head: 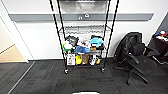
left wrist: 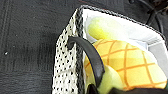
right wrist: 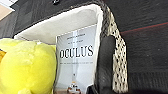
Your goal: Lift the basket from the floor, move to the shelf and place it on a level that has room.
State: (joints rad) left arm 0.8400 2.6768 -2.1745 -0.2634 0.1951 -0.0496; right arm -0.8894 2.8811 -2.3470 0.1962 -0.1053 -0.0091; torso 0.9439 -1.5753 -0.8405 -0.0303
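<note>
A black wire shelf (head: 83, 35) stands against the wall, an office chair (head: 135, 56) to its right, dark floor (head: 37, 77) before it. The carrying step appears in hand: the wrist views show the basket (left wrist: 66, 67) close beneath both arms, above carpet, holding a yellow plush toy (right wrist: 23, 67) and an Oculus box (right wrist: 75, 60). Both grippers are clenched on its dark handles. Next, it needs raising toward the bare level (head: 85, 29) above the cluttered tiers.
</note>
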